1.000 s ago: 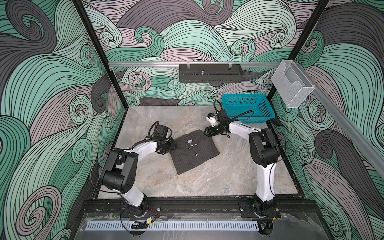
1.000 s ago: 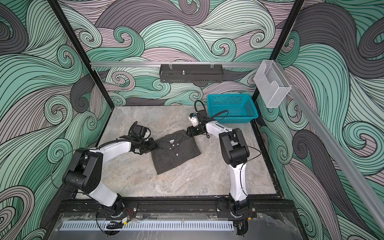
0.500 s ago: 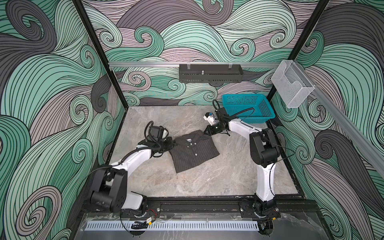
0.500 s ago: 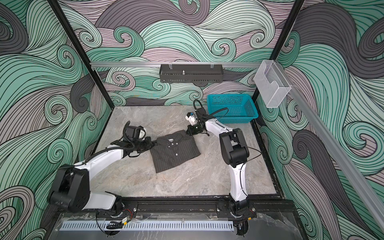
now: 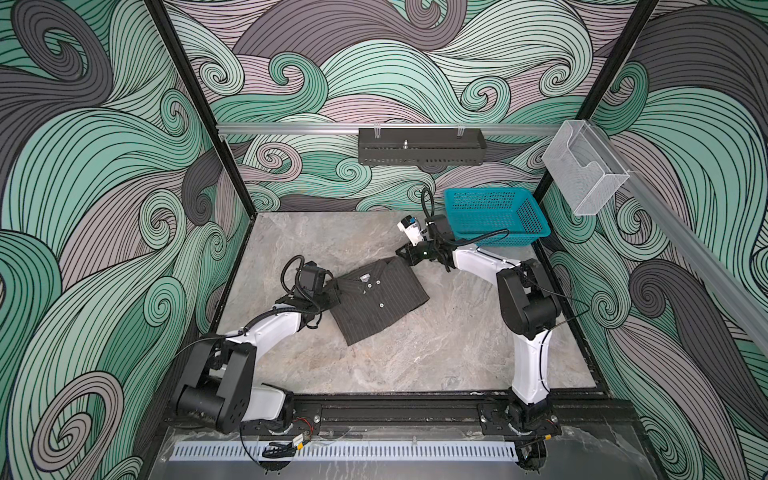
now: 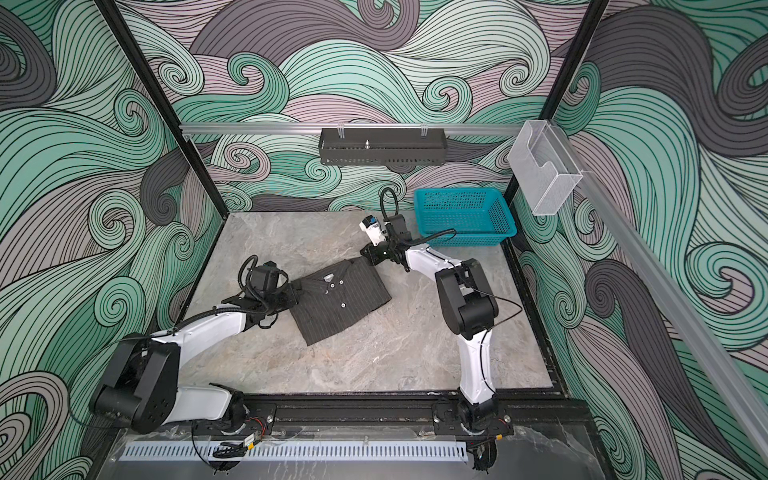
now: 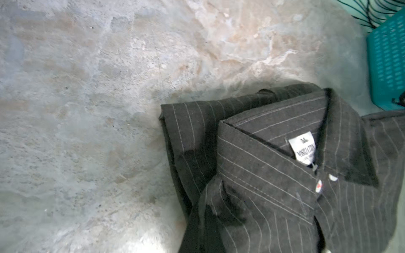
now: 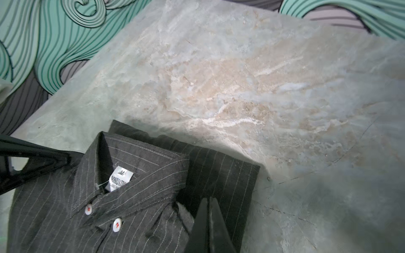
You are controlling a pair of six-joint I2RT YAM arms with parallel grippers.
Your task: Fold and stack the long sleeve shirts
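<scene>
One long sleeve shirt (image 5: pixel 378 299) (image 6: pixel 340 301), dark with pale pinstripes, lies folded and collar-up in the middle of the marble table. My left gripper (image 5: pixel 333 292) (image 6: pixel 293 296) sits at its left shoulder. In the left wrist view the left gripper (image 7: pixel 205 221) is shut, and the shirt's cloth (image 7: pixel 285 175) is drawn up around it. My right gripper (image 5: pixel 403 254) (image 6: pixel 368 257) is at the far right shoulder. There its fingers (image 8: pixel 209 199) are pressed together on the shirt's folded edge (image 8: pixel 219 175), with cloth puckered beside them.
A teal mesh basket (image 5: pixel 494 216) (image 6: pixel 461 212) stands at the back right, just behind the right wrist. A black shelf (image 5: pixel 419 146) hangs on the back wall and a clear holder (image 5: pixel 582 174) on the right rail. Bare table (image 5: pixel 415 353) lies in front of the shirt.
Both grippers have closed at the shirt's shoulders. The left arm has stretched out lower and its gripper has shifted at the left shoulder. The shirt has shifted a little to the left.
</scene>
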